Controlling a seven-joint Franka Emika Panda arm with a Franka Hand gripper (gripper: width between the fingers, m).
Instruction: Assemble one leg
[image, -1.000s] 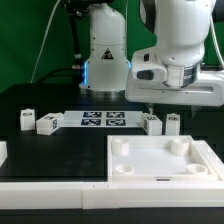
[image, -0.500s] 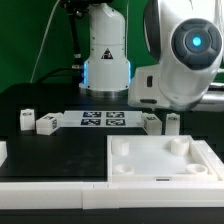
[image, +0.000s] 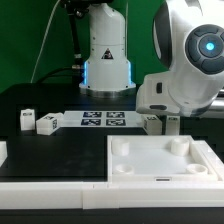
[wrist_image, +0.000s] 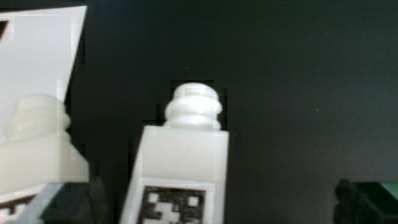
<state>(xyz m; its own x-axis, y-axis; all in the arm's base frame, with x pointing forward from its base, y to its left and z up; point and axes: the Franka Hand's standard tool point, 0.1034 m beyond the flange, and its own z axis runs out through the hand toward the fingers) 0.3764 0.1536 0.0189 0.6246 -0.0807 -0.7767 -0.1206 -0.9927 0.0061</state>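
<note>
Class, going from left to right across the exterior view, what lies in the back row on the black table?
first leg → second leg → marker board → third leg → fourth leg

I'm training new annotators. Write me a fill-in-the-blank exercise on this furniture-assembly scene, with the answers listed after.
1. To the exterior view's left of the marker board sit ___ legs.
2. The tabletop with corner sockets is coloured ___.
3. The leg centred in the wrist view carries a black-and-white ___ on its side.
Missing words: two; white; tag.
</note>
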